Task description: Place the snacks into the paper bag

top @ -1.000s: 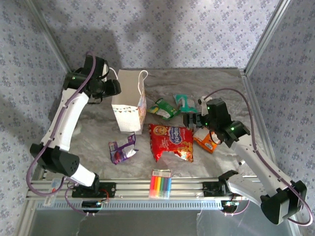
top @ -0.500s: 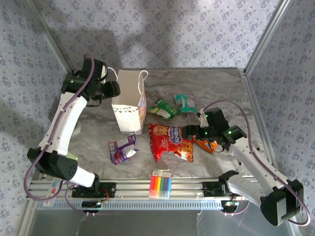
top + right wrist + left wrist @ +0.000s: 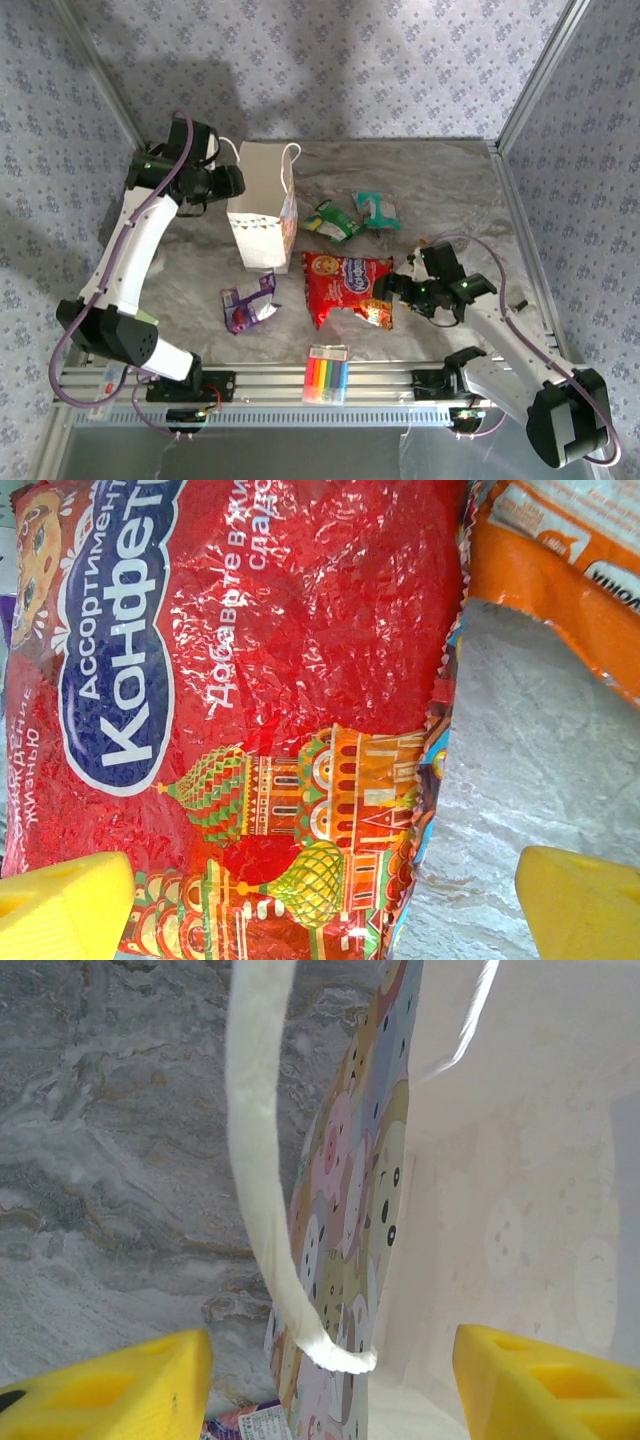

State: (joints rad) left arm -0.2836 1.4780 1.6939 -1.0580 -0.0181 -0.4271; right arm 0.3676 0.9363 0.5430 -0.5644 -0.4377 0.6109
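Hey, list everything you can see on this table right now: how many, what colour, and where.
paper bag: one, white with bunting print, standing back left
red packet: one, red, lying at centre
green packet: one, green, right of the bag
teal packet: one, teal, right of the green packet
purple packet: one, purple, in front of the bag
orange packet: one, orange, by the red packet's right edge
marker pack: one, rainbow-striped, near edge
table: one, grey marble
left gripper: one, yellow fingers, open astride the bag's wall
right gripper: one, yellow fingers, open over the red packet's right edge
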